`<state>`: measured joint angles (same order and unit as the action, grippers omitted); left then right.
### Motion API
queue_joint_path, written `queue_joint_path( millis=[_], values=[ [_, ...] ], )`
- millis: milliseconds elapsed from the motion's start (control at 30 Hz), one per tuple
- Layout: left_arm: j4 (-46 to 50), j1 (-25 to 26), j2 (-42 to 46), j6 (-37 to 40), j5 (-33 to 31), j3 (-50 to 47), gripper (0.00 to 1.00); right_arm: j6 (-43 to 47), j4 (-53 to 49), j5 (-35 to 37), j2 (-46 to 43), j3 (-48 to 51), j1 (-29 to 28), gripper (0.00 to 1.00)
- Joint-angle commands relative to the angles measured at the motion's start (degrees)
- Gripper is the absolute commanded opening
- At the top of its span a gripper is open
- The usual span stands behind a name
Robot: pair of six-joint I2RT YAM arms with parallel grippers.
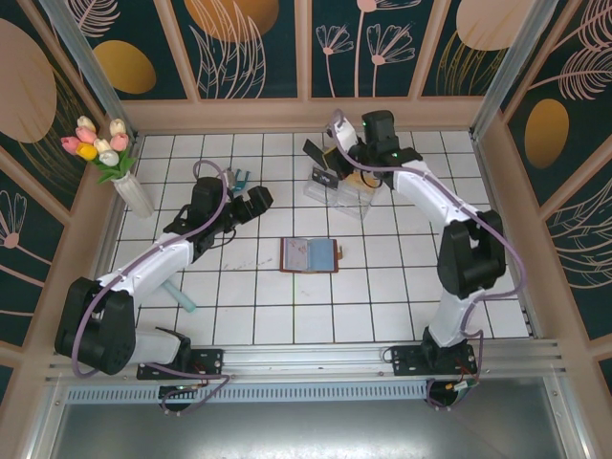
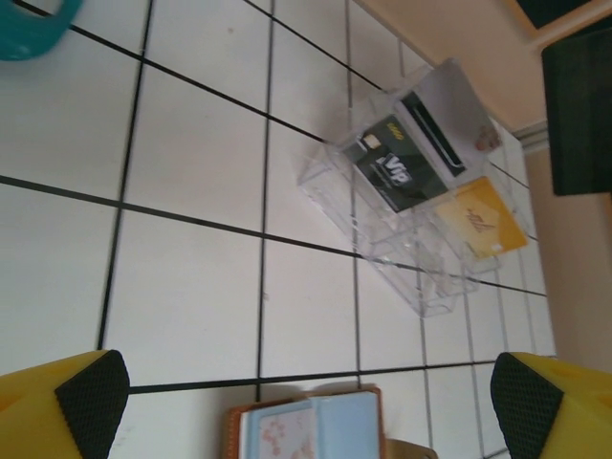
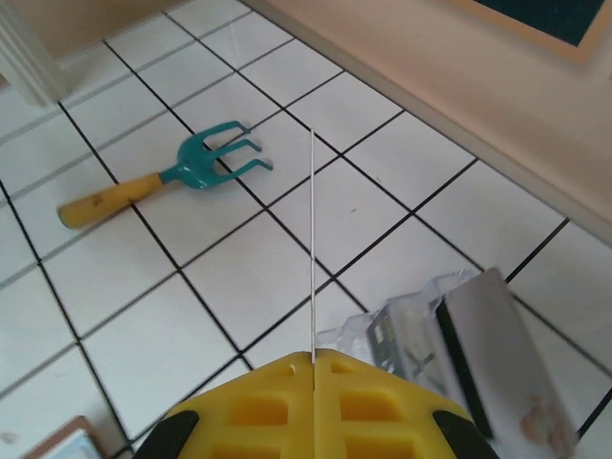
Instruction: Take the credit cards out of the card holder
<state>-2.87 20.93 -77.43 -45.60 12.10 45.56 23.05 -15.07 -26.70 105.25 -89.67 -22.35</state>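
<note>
Pinching one dark card [image 2: 478, 222], right gripper [image 3: 313, 363] hangs above two boxed cards [image 2: 397, 172]; left gripper [image 2: 306, 397] gapes.

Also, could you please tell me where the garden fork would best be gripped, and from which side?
Probably by the yellow handle, with the gripper coming straight down from above and its fingers closing across the handle. The garden fork lies flat on the tiled table, and its handle is straight with free space on both sides. The teal tines are curved and splayed, so they offer a poorer hold.
</note>
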Motion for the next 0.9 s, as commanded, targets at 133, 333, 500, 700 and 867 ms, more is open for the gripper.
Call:
queue_joint_path(
  millis=[133,333,500,700,867],
  values=[
    [2.62,-0.45,-1.19,1.94,-4.55,1.10,0.99,15.85,-8.87,0.73,5.82,-7.62,1.05,0.00],
    [4.55,-0.45,-4.74,4.86,-1.60,3.97,0.99,19.98,-9.66,-2.14,8.40,-6.81,1.54,0.00],
    [2.87,-0.45,-4.75,5.89,-0.58,3.56,0.99,19.07,-9.20,-1.54,10.94,-6.54,1.56,0.00],
    [2.52,-0.45,-5.47,5.04,-0.27,3.86,0.99,20.17,-9.27,1.47,13.23,-6.92,1.61,0.00],
    [2.84,-0.45,-6.39,5.28,1.19,3.73,0.98,20.92,-9.33,4.20,14.13,-6.33,1.75,0.00]
  ],
)
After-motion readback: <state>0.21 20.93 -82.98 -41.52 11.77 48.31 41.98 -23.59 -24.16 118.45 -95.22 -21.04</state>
